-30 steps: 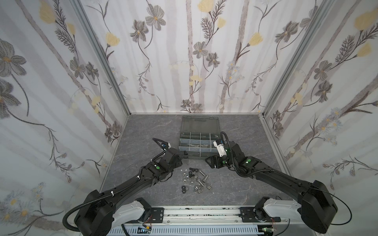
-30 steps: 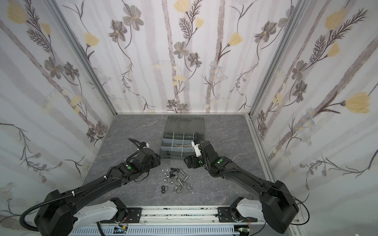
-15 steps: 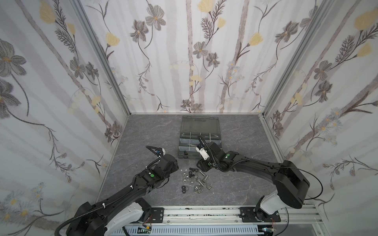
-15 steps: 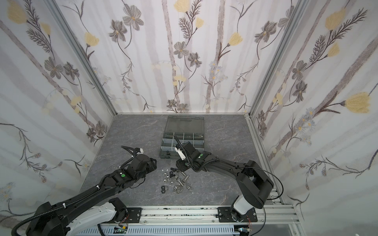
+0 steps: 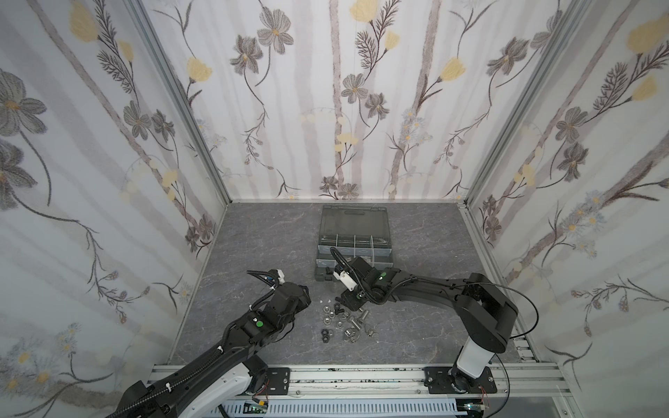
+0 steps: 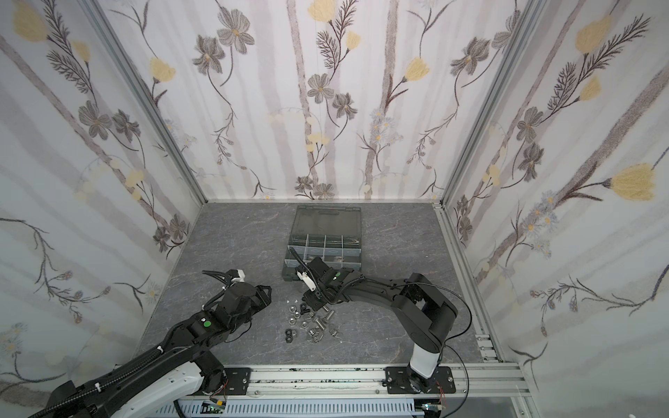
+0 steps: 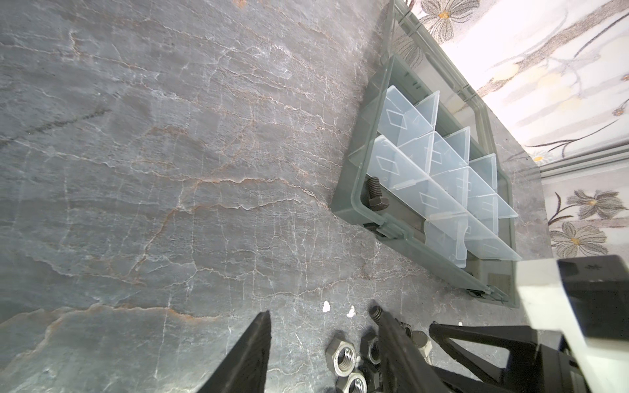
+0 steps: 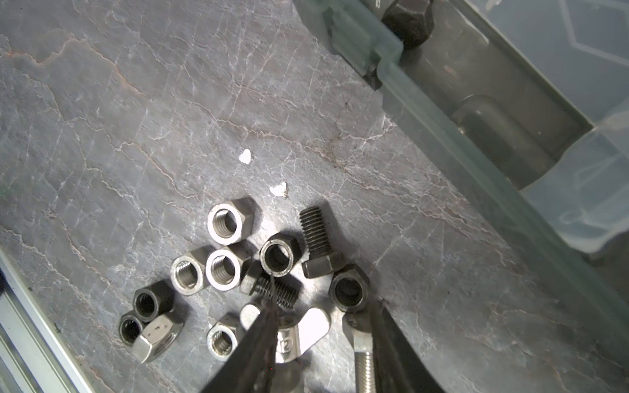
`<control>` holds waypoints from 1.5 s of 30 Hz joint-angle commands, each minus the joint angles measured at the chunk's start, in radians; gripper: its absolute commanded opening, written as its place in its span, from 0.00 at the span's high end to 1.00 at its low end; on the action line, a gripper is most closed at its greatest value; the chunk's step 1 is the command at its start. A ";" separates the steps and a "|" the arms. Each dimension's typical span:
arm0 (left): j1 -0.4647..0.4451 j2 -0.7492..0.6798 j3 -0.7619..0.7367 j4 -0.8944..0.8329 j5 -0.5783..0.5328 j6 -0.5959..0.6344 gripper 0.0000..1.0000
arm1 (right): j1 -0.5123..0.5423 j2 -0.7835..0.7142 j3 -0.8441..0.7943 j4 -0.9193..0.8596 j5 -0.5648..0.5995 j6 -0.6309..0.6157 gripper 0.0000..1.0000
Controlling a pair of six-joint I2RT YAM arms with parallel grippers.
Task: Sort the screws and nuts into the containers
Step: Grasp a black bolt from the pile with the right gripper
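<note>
the table (image 8: 136, 136) looks like rough grey stone, matt, with thin pale cracks. the silver nuts (image 8: 230, 222) are shiny metal with ridged holes. the black nuts (image 8: 350, 288) and the black screw (image 8: 315, 238) are dull dark metal. the wing nut (image 8: 306, 323) is bright, smooth metal. the case (image 7: 350, 204) is smooth grey plastic, half see-through. its dividers (image 7: 408, 163) are clear, glossy plastic. the walls (image 5: 325, 108) look matt.
</note>
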 commanded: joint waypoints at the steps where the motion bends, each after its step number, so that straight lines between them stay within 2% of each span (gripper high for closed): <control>1: 0.001 -0.012 -0.008 0.010 -0.026 -0.021 0.46 | 0.006 0.022 0.023 0.001 0.009 -0.034 0.55; 13: 0.003 -0.017 -0.008 0.012 -0.023 -0.024 0.46 | 0.020 0.109 0.097 -0.041 0.046 -0.065 0.59; 17: 0.003 -0.023 -0.019 0.012 -0.027 -0.030 0.46 | 0.021 0.120 0.099 -0.039 0.061 -0.065 0.64; 30: 0.003 -0.029 -0.038 0.016 -0.044 -0.031 0.45 | 0.023 0.158 0.128 -0.053 0.081 -0.069 0.67; 45: 0.003 -0.022 -0.040 0.028 -0.040 -0.016 0.44 | 0.025 0.177 0.158 -0.044 0.077 -0.063 0.79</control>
